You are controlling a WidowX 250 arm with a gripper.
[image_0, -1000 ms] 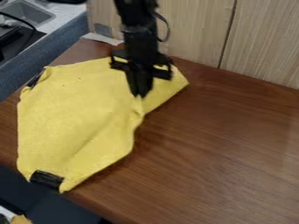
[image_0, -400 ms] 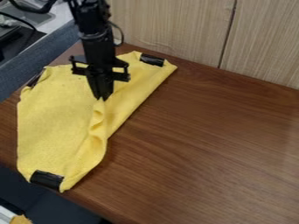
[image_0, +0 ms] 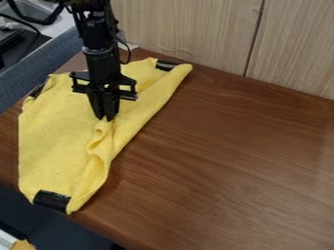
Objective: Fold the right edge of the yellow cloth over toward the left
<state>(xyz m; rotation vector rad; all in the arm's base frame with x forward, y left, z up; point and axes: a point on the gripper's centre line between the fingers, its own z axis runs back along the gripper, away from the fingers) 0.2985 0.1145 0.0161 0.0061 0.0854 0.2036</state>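
One yellow cloth point(image_0: 52, 134), creased, partly folded

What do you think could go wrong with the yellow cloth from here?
The gripper seems to pinch just a small bit of the yellow cloth, which might slip free. Loose folds run down from the fingertips, so they could bunch up further. The corner by the near black strip lies close to the wooden table's edge and might hang over.
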